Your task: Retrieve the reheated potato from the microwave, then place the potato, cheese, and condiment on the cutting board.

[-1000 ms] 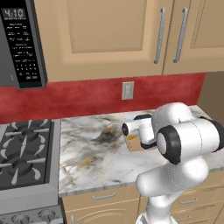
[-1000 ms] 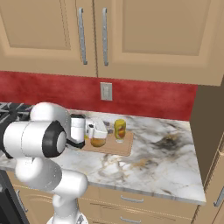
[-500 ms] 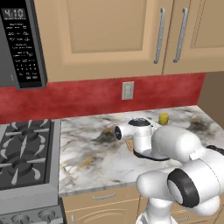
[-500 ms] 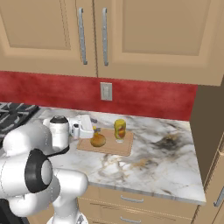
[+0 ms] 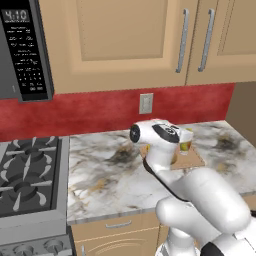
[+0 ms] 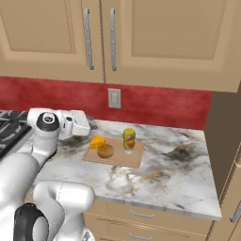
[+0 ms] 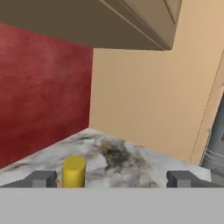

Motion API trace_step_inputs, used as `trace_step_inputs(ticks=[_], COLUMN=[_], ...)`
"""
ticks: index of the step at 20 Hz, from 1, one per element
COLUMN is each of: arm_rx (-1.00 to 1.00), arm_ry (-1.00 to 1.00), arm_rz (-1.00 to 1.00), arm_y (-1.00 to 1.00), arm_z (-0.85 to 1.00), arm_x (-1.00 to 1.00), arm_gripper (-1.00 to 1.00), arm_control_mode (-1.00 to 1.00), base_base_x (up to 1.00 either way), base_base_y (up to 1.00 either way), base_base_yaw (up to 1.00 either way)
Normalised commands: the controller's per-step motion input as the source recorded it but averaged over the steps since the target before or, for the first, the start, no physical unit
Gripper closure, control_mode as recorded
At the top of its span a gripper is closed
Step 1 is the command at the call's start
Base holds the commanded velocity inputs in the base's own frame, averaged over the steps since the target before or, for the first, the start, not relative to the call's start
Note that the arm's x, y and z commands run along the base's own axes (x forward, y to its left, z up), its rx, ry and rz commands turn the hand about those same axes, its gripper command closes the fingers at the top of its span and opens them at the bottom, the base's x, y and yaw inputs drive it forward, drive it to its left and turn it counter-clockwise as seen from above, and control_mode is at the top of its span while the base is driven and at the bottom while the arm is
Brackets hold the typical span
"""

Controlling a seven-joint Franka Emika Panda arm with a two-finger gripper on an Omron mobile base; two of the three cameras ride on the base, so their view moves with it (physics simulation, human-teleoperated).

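Observation:
On the counter lies the cutting board. The cheese sits at its back left, the potato just in front of that, and the condiment stands upright at the back right. My gripper hovers to the left of the board, above the counter, and points toward it. In the hand view its fingertips stand wide apart, open and empty, with the condiment's yellow top low between them. In the left base view my arm hides much of the cutting board. The microwave shows its button panel at upper left.
A gas stove adjoins the counter on the left. Wall cabinets hang above, over a red backsplash with an outlet. A tall wooden side panel closes the counter's right end.
The arm has swung and folded. The hand has drawn back from the board's left edge, up and to the left. The jaws stayed open. The three items on the board did not move.

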Motion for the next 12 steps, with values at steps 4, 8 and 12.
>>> trace_step_inputs(ticks=[4,8,12], arm_rx=[0.07,0.11,0.2], arm_ry=[0.15,0.18,0.22], arm_rz=[0.06,0.08,0.14], arm_y=[0.4,0.49,0.57], arm_z=[0.2,0.17,0.24], arm_x=[-0.78,-0.79,-0.55], arm_gripper=[-1.0,-1.0,-1.0], arm_control_mode=[-1.0,-1.0,-1.0], base_base_x=[0.0,0.0,0.0], base_base_y=[0.0,0.0,0.0], base_base_yaw=[0.0,0.0,0.0])
